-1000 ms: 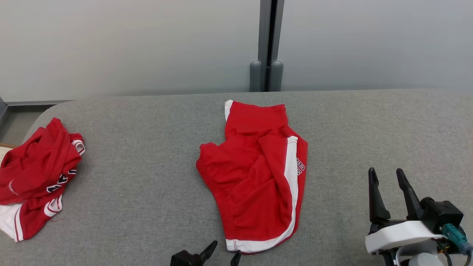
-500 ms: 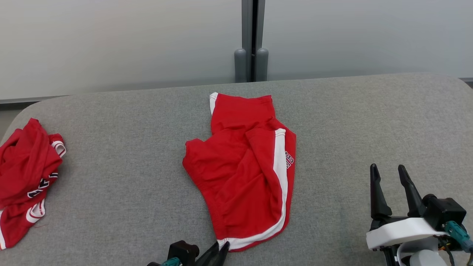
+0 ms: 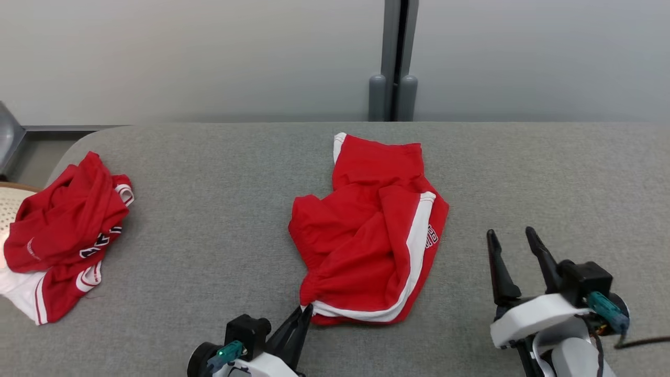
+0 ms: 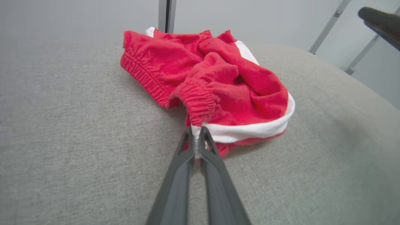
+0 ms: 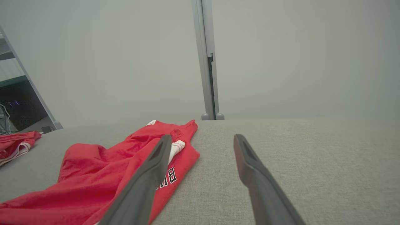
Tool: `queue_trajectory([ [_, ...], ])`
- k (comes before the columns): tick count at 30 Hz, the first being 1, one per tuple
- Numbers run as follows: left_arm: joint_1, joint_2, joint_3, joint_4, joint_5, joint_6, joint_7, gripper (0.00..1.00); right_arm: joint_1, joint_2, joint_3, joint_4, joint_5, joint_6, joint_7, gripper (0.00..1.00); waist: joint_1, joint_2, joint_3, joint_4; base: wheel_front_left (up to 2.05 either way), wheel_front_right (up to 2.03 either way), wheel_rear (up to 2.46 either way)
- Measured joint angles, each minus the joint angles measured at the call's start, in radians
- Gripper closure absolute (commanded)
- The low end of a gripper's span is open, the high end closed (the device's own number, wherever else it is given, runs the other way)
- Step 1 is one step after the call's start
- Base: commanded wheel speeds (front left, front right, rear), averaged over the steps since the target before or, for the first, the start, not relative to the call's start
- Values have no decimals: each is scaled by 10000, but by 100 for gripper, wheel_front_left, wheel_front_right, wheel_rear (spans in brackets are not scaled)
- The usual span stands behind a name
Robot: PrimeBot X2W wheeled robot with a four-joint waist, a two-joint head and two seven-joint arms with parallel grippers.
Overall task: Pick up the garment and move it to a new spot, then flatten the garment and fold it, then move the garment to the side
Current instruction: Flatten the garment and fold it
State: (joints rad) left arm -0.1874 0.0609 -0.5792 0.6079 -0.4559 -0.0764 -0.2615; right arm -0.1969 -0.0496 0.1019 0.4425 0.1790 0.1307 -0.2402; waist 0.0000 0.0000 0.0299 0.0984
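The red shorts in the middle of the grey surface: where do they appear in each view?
Head view: shorts at centre; left hand pinches their near corner.
Left wrist view: shorts upper centre, above the fingertips.
Right wrist view: shorts lower left.
Shared landmark: grey post behind them.

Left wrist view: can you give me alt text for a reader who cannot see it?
The left gripper, shut, pinches the white-trimmed near corner of crumpled red shorts, whose elastic waistband bunches just above the grip. The shorts lie on a grey fabric surface, with a pale wall behind.
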Motion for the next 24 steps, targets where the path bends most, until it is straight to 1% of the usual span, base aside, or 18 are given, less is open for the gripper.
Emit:
queue_trajectory([
  [2, 20, 33, 146, -313, 113, 82, -2, 100, -373, -2, 282, 360, -67, 0, 293, 0, 0, 0, 19, 192, 0, 0, 0],
  [3, 57, 42, 174, -439, 163, 86, -4, 100, -598, 2, 412, 562, 88, 0, 454, 0, 0, 0, 41, 289, 0, 0, 0],
  [5, 146, 54, 182, -594, 261, 84, -17, 100, -1062, 2, 667, 999, 639, 0, 897, 0, 0, 0, 111, 472, 0, 0, 0],
  [10, 149, 19, 142, -846, 453, 75, -17, 100, -2258, -27, 1039, 2226, 1534, 0, 1923, 0, 0, 0, 415, 856, 0, 0, 0],
  [12, 124, -2, 144, -918, 514, 73, -17, 100, -2647, -6, 1051, 2702, 2157, 0, 2297, 0, 0, 0, 576, 972, 0, 0, 0],
  [16, -40, -54, 82, -1007, 596, 65, -17, 100, -3436, -56, 955, 3538, 2750, 0, 2545, 0, 0, 0, 848, 1192, 0, 0, 0],
  [24, -99, -98, 31, -1116, 688, 65, -17, 100, -4205, -40, 894, 4740, 3676, 0, 2606, 0, 0, 0, 1262, 1388, 0, 0, 0],
])
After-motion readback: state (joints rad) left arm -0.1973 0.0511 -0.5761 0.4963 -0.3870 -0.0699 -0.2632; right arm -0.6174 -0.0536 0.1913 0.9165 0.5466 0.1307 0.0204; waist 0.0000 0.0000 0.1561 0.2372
